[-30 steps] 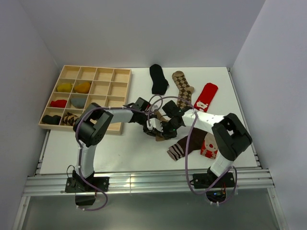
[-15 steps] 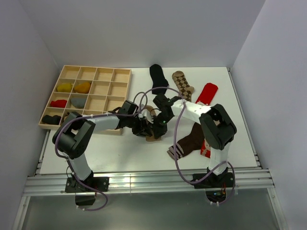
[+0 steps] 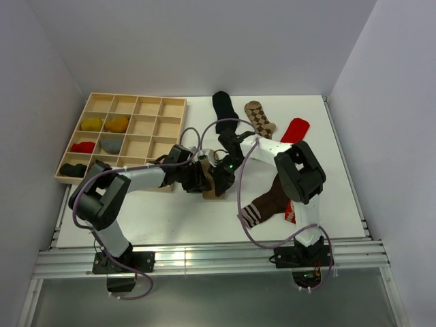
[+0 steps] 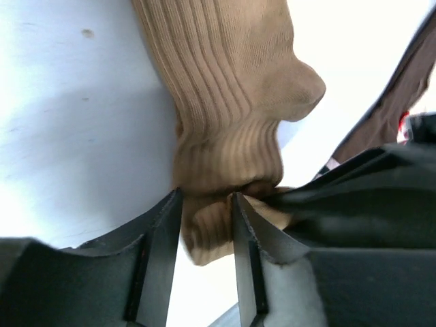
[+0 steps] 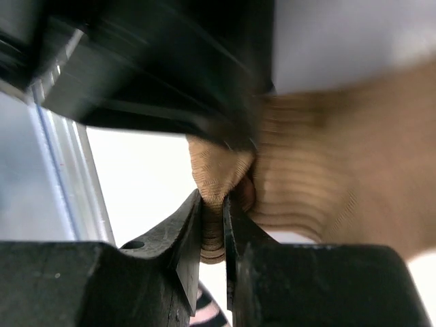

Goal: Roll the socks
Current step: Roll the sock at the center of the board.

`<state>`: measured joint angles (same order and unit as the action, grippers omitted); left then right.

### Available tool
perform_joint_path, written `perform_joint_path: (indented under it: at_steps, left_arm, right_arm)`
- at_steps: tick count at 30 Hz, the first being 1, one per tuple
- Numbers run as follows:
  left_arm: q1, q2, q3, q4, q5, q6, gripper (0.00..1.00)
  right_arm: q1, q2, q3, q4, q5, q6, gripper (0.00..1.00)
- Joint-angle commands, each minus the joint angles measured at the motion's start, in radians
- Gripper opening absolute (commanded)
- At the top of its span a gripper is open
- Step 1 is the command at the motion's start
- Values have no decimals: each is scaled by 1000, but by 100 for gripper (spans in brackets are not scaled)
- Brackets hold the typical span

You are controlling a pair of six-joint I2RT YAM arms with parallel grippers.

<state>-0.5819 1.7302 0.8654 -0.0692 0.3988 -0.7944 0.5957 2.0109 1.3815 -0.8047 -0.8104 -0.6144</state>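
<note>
A ribbed tan sock (image 3: pixel 210 193) (image 4: pixel 231 102) lies bunched at mid-table, and both grippers meet on it. My left gripper (image 3: pixel 203 178) (image 4: pixel 204 199) has its jaws parted, with the sock's folded end sitting between the fingers. From the other side, my right gripper (image 3: pixel 223 174) (image 5: pixel 212 199) is shut on a fold of the same tan sock (image 5: pixel 313 170). A black sock (image 3: pixel 223 107), a brown argyle sock (image 3: pixel 259 117) and a red sock (image 3: pixel 293 131) lie flat at the back. A dark brown sock with a striped toe (image 3: pixel 262 204) lies front right.
The pale wooden grid tray (image 3: pixel 139 102) sits at the left, close to the left arm, with rolled socks in several left cells. A red sock with a white figure (image 3: pixel 290 212) peeks out beside the right arm's base link. Grey walls close in on both sides.
Both grippers have shifted left with the tan sock between them. The left gripper's jaws have widened around the sock. The right gripper keeps its hold.
</note>
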Motion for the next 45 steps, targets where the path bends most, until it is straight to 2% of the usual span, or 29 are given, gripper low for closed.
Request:
perform_joint_path:
  at_steps: [1,5,8,15,19,23,26,36,45]
  left_arm:
    - [-18,-89,-60,92,-167,17,41]
    - [-22,-149,-143,199,-227,-17,41]
    - [-39,-195,-175,273,-259,21,43]
    - [-131,-222,-183,404,-305,243,47]
    - [-223,-196,-181,465,-319,362,49]
    - [-283,-161,-180,488,-310,507,51]
    - [-314,-146,-180,491,-305,555,52]
    - [-403,-80,-125,399,-342,633,52]
    - [-435,-26,-114,384,-394,656,52]
  right_arm:
    - [-65,9,27,-65,-47,85,3]
    - [-89,11,7,-96,-36,73,3]
    - [-96,25,-2,-114,-36,67,3]
    - [-117,84,28,-205,-44,21,3]
    - [-123,104,33,-232,-42,13,4]
    - [-135,120,42,-254,-24,8,4]
    - [-142,133,47,-263,-18,13,4]
    - [-171,186,79,-317,-12,-2,5]
    - [-177,190,96,-326,10,-5,6]
